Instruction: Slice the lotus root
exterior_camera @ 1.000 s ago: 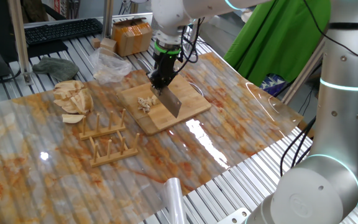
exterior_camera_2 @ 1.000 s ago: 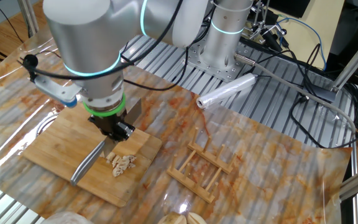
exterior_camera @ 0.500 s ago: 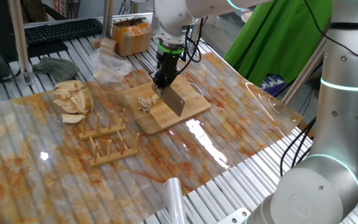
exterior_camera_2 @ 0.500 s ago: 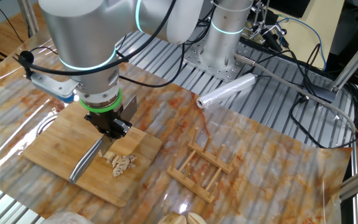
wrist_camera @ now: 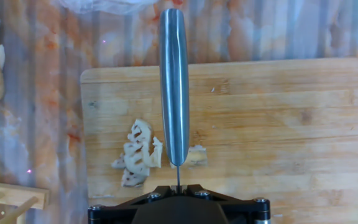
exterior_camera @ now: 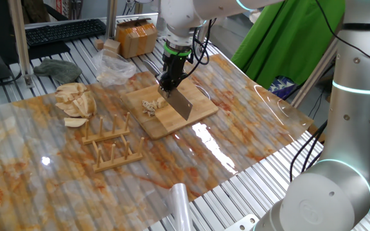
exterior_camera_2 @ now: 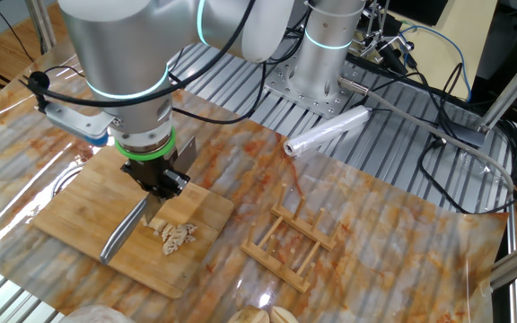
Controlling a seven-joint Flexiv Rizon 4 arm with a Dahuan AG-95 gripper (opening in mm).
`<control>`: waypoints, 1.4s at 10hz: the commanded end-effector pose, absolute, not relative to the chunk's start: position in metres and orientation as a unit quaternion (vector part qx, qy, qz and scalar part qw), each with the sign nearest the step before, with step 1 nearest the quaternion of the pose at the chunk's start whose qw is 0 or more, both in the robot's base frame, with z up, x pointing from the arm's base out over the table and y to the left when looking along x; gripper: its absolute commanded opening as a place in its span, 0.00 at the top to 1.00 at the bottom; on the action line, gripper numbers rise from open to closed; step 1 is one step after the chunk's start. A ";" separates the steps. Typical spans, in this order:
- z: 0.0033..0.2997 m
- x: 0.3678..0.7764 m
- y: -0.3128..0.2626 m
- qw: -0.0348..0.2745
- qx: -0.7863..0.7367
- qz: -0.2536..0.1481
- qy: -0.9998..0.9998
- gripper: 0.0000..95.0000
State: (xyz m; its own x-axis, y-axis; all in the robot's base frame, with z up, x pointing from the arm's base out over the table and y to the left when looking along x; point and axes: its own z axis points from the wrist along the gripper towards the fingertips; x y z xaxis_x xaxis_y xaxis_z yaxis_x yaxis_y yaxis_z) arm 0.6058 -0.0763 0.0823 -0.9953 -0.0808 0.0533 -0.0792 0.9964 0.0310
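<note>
Lotus root point(wrist_camera: 140, 154) on cutting board point(wrist_camera: 278, 124), lower-left of centre in hand view; slices fanned left of cleaver point(wrist_camera: 174, 87), small chunk point(wrist_camera: 197, 156) touching blade's right side.
Gripper point(exterior_camera_2: 158, 182) clamped shut on cleaver blade, pointing straight down, blade edge above board. Right half of board bare, wide margin to right edge; slices near board's left and lower edges. Wooden rack point(exterior_camera: 111, 142) well apart at centre-left of one fixed view, heap of wedges point(exterior_camera: 74, 101) further left.
</note>
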 end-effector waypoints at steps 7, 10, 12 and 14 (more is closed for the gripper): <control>0.021 0.615 -0.070 0.013 0.032 -0.032 -0.999 1.00; 0.032 0.615 -0.068 0.020 0.024 -0.034 -0.999 1.00; 0.040 0.614 -0.068 0.029 0.019 -0.029 -0.999 1.00; 0.060 0.612 -0.065 0.038 0.011 -0.027 -0.999 1.00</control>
